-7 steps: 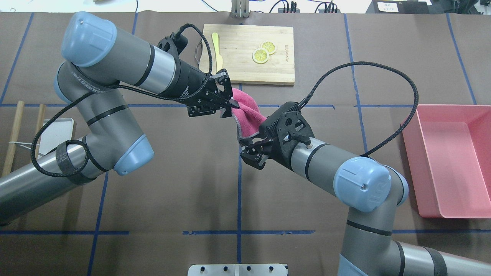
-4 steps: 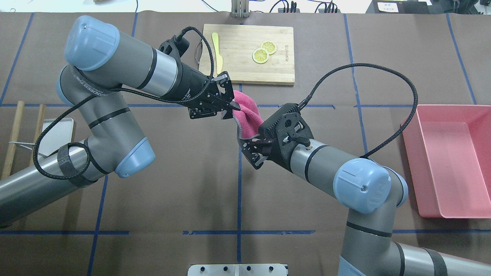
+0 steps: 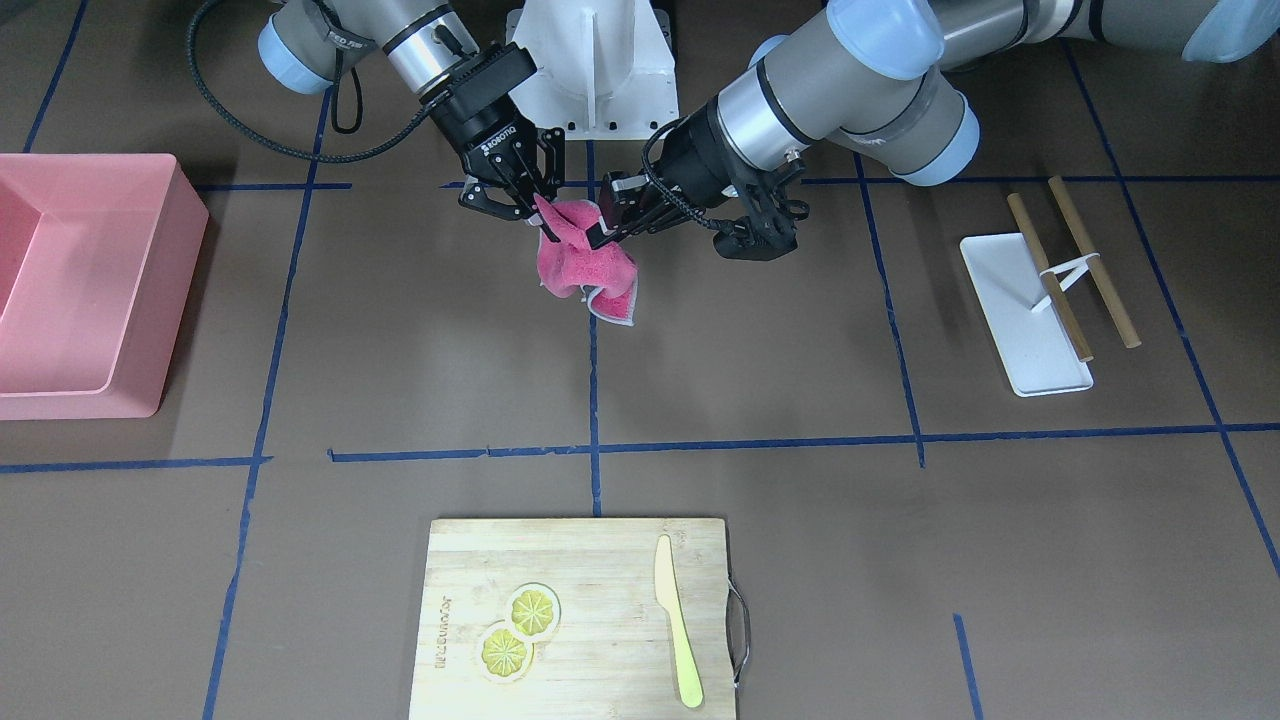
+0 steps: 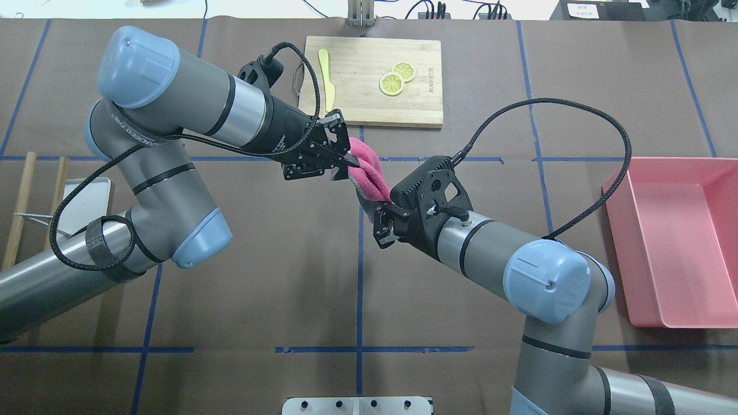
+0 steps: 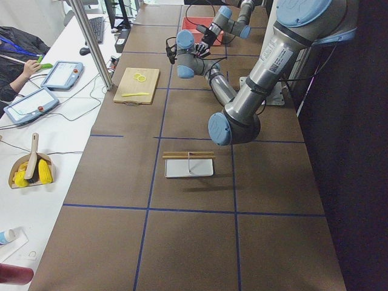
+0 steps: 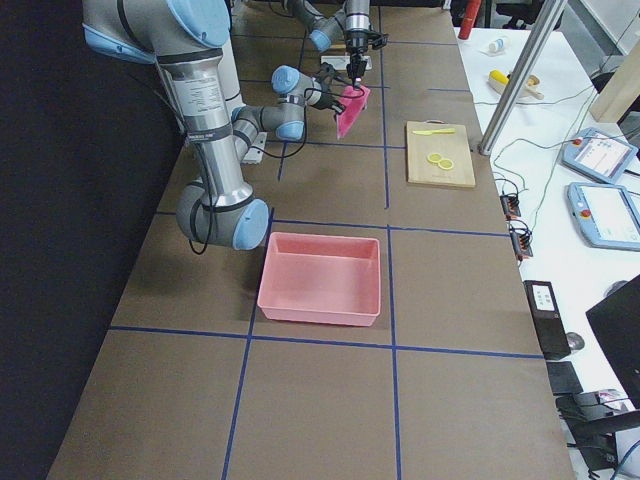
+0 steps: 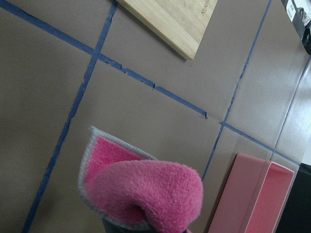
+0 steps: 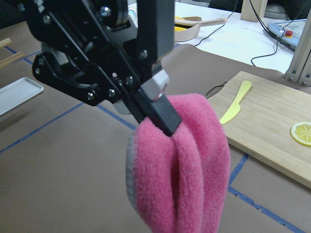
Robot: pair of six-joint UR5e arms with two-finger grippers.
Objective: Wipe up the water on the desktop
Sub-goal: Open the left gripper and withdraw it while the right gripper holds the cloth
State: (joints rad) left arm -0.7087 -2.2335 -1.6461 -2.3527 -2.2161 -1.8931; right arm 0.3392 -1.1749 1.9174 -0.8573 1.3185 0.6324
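Left gripper [image 4: 347, 164]: fingers pressed together on a fold of the pink fleecy cloth with a grey hem [image 4: 369, 174]; the right wrist view shows that pinch clearly. Right gripper [image 3: 541, 213]: also pinching the cloth, at its other top corner, as far as I can tell from the front view. The cloth hangs bunched in lobes between the two, in the air on the robot's side of the light bamboo cutting board [image 4: 375, 86], not touching the dark-brown matte desktop with blue tape grid [image 4: 259, 288] that spreads all round the board. I can't make out any wet patch on it. My read: I'm passing the cloth from my left gripper to my right and wiping hasn't started. To do it well, one pinch must hold firm before the other lets go, or the cloth drops. No pulling apart, or the fold opens. Then bring the cloth down flat, press lightly, and stroke away from the board. The pink plastic bin [image 4: 674, 242] sits right of the board, nearer the robot; the small white rectangular tray [image 3: 1010, 300] sits left of the board.
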